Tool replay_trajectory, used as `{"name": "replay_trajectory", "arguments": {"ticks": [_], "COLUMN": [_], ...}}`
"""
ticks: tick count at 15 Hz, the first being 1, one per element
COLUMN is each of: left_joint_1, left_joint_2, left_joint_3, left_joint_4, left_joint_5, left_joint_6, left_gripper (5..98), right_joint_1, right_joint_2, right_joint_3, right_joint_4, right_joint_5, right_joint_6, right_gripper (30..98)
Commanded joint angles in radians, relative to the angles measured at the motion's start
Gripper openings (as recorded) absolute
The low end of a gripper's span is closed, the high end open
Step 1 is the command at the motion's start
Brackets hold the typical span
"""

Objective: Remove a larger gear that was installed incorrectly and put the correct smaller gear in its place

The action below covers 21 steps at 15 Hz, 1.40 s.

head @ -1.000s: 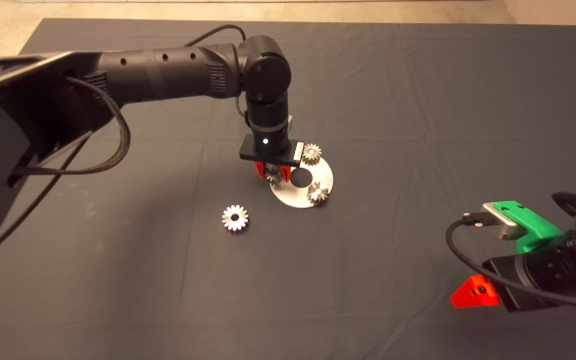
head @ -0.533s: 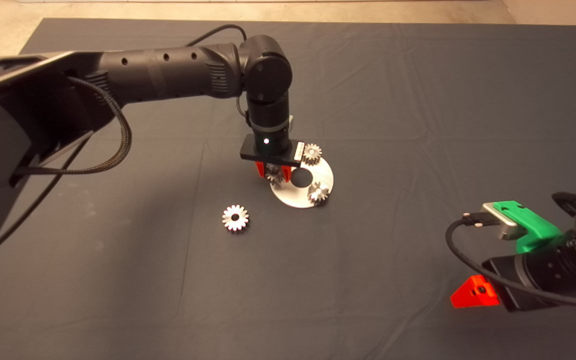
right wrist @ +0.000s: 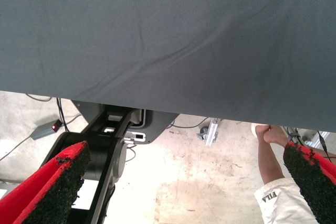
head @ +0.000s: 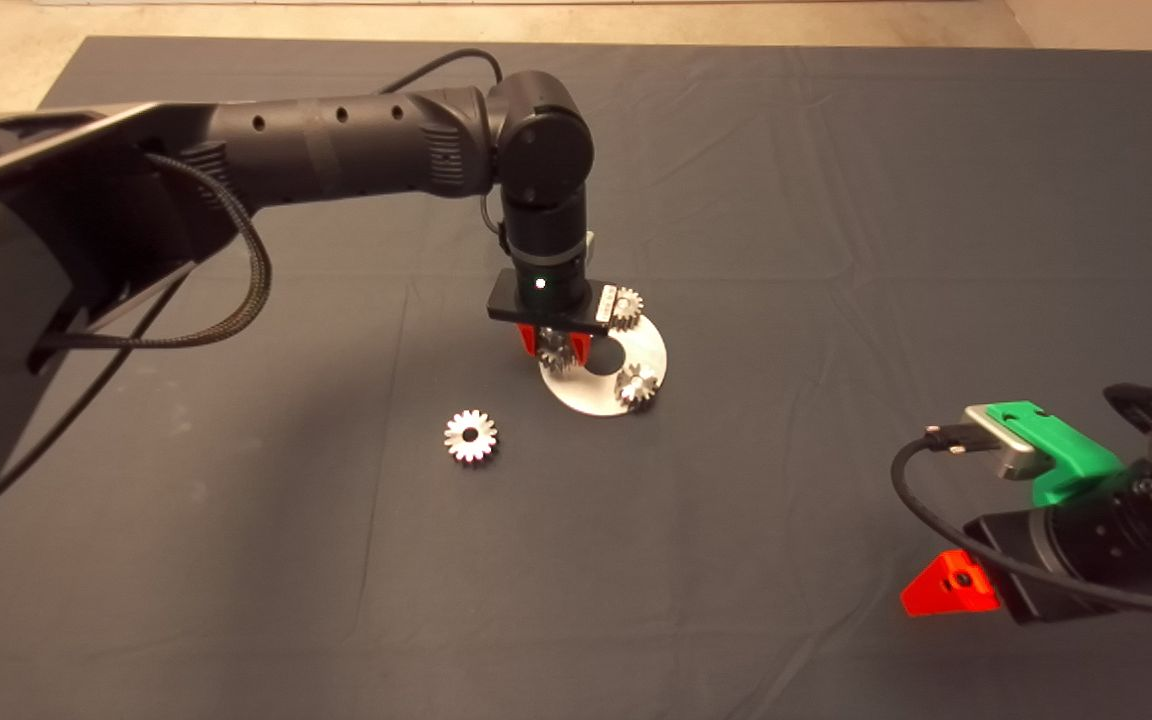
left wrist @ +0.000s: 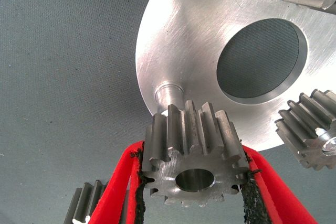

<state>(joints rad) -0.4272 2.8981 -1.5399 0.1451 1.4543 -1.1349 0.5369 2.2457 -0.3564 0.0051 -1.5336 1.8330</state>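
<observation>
My left gripper (head: 556, 348) is shut on the smaller gear (head: 557, 351), a dull dark-grey steel gear, and holds it just above the near-left edge of the round metal plate (head: 586, 396). In the left wrist view the smaller gear (left wrist: 192, 157) sits between the red fingers (left wrist: 122, 182), right next to a bare pin (left wrist: 169, 93) on the plate (left wrist: 199, 40). The larger gear (head: 470, 436), bright silvery-white, lies flat on the mat to the plate's front left. My right gripper (head: 948, 585) is parked at the lower right, open and empty (right wrist: 184, 182).
Two like-sized gears (head: 624, 303) (head: 636, 383) stand on pins on the plate, around its dark centre hole (head: 604, 352). The right wrist view shows the mat's edge, the floor and a person's leg (right wrist: 270, 150).
My left gripper has moved slightly to the right over the plate with the smaller gear in it. The larger gear and the right arm have not moved.
</observation>
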Motion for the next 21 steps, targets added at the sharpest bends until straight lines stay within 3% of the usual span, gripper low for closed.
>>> {"name": "replay_trajectory", "arguments": {"ticks": [1, 14, 21], "left_joint_1": [-0.022, -0.022, -0.021], "left_joint_2": [-0.001, -0.004, -0.010], "left_joint_3": [-0.014, -0.043, 0.007], "left_joint_4": [-0.009, -0.007, -0.006], "left_joint_5": [-0.011, -0.008, 0.008], "left_joint_6": [0.028, 0.069, 0.061], "left_gripper": [36.3, 36.2, 36.2], "right_joint_1": [0.014, 0.014, 0.008], "right_joint_2": [-0.004, -0.002, -0.013], "right_joint_3": [0.004, 0.004, 0.007], "right_joint_4": [-0.004, -0.004, -0.004], "right_joint_5": [-0.124, -0.124, -0.124], "right_joint_6": [0.005, 0.005, 0.005], "right_gripper": [97.6, 97.6, 97.6]}}
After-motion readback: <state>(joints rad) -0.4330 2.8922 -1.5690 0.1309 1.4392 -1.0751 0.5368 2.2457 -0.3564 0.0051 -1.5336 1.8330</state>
